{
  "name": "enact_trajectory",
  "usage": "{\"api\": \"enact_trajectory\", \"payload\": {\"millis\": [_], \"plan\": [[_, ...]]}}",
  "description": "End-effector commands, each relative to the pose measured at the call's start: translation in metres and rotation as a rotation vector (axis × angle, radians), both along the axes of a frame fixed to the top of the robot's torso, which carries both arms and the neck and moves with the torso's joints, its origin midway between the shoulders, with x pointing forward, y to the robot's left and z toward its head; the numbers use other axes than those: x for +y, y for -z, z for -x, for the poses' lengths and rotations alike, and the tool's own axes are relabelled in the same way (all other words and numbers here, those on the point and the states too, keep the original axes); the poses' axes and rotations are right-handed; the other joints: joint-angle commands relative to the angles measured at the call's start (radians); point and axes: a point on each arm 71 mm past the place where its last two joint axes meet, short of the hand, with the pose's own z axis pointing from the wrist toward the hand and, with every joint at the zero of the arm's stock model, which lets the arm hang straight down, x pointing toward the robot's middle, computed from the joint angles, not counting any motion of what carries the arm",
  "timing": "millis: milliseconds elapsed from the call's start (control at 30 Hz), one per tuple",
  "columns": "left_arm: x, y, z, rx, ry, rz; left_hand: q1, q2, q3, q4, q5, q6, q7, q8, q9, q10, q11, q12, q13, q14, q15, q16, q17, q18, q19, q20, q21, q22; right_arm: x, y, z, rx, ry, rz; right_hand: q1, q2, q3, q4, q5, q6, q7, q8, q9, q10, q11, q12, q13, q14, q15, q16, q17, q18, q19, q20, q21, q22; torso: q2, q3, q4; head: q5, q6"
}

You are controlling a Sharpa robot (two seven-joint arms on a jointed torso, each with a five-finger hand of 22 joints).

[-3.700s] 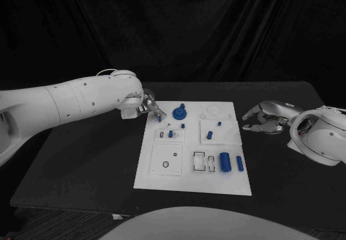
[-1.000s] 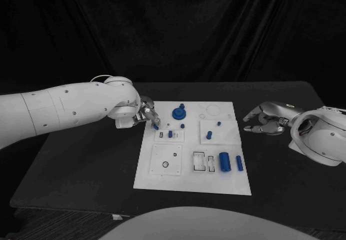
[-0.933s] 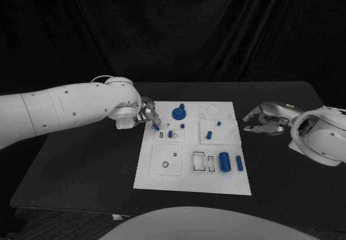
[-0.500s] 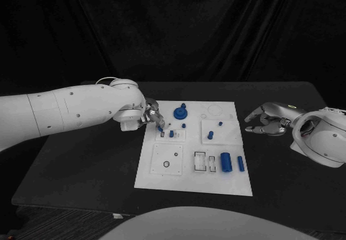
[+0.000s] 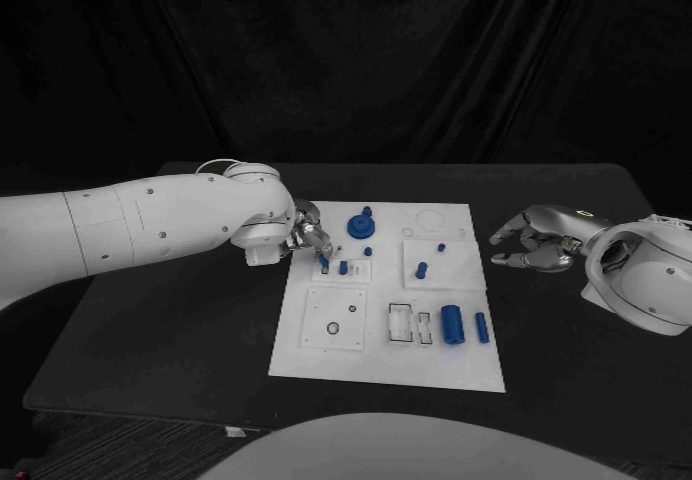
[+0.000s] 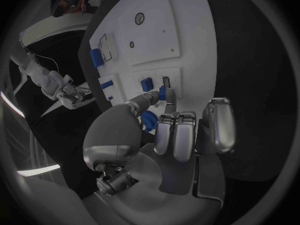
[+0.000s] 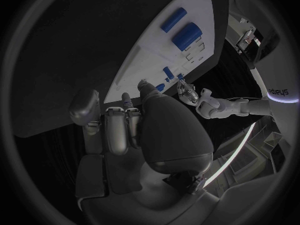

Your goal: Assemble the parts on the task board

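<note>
A small blue peg [image 5: 319, 259] is pinched by the left hand [image 5: 306, 238] at the task board's [image 5: 389, 372] ten o'clock, insertion apparently pending and calling for alignment; the right hand [image 5: 537, 248] rests curled, empty.

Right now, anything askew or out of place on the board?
Nothing stands out. The task board lies flat on the table; the left hand holds a small blue part over it, and the right hand is beside it.

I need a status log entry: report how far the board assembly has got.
Done: a gear-like part and small pegs stand on the task board. In hand: the left hand pinches a small blue part over the board. Left: two cylinders lie loose; right hand holds nothing.
</note>
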Motion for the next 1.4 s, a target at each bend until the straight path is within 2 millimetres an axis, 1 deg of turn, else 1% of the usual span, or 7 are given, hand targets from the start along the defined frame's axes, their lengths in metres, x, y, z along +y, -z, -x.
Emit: {"api": "enact_trajectory", "payload": {"millis": [33, 167, 600, 867, 1267, 1400], "plan": [[-0.002, 0.001, 0.002, 0.001, 0.005, 0.017, -0.002, 0.008, 0.067, -0.061, 0.002, 0.003, -0.005, 0.004, 0.0, 0.103, -0.005, 0.004, 0.263, 0.104, -0.009, 0.003, 0.263, 0.003, 0.0, -0.006, -0.003, 0.177, 0.0, 0.002, 0.001, 0.007, 0.006, 0.009, 0.009, 0.001, 0.003, -0.002, 0.006, 0.006, 0.0, -0.004, -0.001, -0.008, -0.001, -0.003, 0.011, 0.051, 0.004, -0.006, 0.104, 0.006, -0.001, -0.001, -0.003, 0.128, -0.001, 0.0007, -0.0019, 0.001, 0.0], [-0.002, 0.003, 0.004, 0.006, 0.008, 0.019, -0.002, 0.01, 0.068, -0.061, 0.003, 0.003, -0.005, 0.004, 0.0, 0.103, -0.005, 0.004, 0.263, 0.104, -0.009, 0.003, 0.263, 0.003, -0.001, -0.006, -0.004, 0.177, 0.0, 0.002, 0.001, 0.007, 0.006, 0.009, 0.009, 0.001, 0.003, -0.002, 0.006, 0.006, 0.0, -0.004, -0.001, -0.008, -0.001, -0.003, 0.011, 0.051, 0.004, -0.006, 0.104, 0.006, -0.001, -0.001, -0.003, 0.128, -0.001, 0.0012, -0.0017, 0.001, 0.0], [-0.001, 0.007, 0.009, 0.019, 0.014, 0.022, -0.002, 0.01, 0.069, -0.062, 0.003, 0.002, -0.005, 0.005, 0.0, 0.103, -0.005, 0.004, 0.263, 0.104, -0.009, 0.003, 0.263, 0.004, -0.002, -0.006, -0.006, 0.176, 0.0, 0.002, 0.001, 0.01, 0.005, 0.01, 0.009, 0.001, 0.003, -0.002, 0.006, 0.006, 0.0, -0.004, -0.001, -0.008, -0.001, -0.003, 0.011, 0.051, 0.004, -0.006, 0.104, 0.006, -0.001, -0.001, -0.003, 0.128, -0.002, 0.0007, -0.0008, 0.004, 0.0], [-0.001, 0.01, 0.01, 0.025, 0.018, 0.026, -0.001, 0.012, 0.072, -0.064, 0.004, 0.001, -0.004, 0.005, 0.001, 0.103, -0.005, 0.004, 0.263, 0.104, -0.009, 0.003, 0.263, 0.005, -0.004, -0.006, -0.011, 0.174, -0.001, 0.003, 0.001, 0.012, 0.005, 0.011, 0.009, 0.001, 0.003, -0.002, 0.006, 0.006, 0.0, -0.004, -0.001, -0.008, -0.001, -0.003, 0.011, 0.051, 0.004, -0.006, 0.104, 0.006, -0.001, -0.001, -0.003, 0.128, -0.001, 0.0007, 0.0001, 0.002, 0.0], [-0.001, 0.011, 0.008, 0.02, 0.016, 0.034, -0.001, 0.013, 0.074, -0.066, 0.004, -0.001, -0.004, 0.005, 0.002, 0.103, -0.005, 0.004, 0.263, 0.104, -0.008, 0.003, 0.263, 0.005, -0.005, -0.006, -0.012, 0.174, -0.001, 0.004, 0.001, 0.016, 0.005, 0.013, 0.01, 0.0, 0.003, -0.002, 0.007, 0.006, 0.0, -0.005, -0.001, -0.009, -0.001, -0.003, 0.011, 0.051, 0.004, -0.006, 0.103, 0.006, -0.002, 0.0, -0.004, 0.127, -0.002, 0.0005, -0.0008, 0.004, 0.0], [-0.002, 0.011, 0.008, 0.016, 0.017, 0.04, -0.004, 0.015, 0.073, -0.065, -0.003, -0.002, -0.002, 0.006, 0.003, 0.103, -0.003, 0.004, 0.263, 0.104, -0.008, 0.003, 0.263, 0.005, -0.006, -0.006, -0.014, 0.174, -0.001, 0.004, 0.001, 0.017, 0.004, 0.013, 0.01, 0.0, 0.003, -0.002, 0.007, 0.006, 0.0, -0.005, -0.001, -0.009, -0.001, -0.003, 0.011, 0.051, 0.004, -0.006, 0.103, 0.006, -0.002, 0.0, -0.004, 0.127, -0.001, 0.0006, -0.0018, 0.006, 0.0]]}}
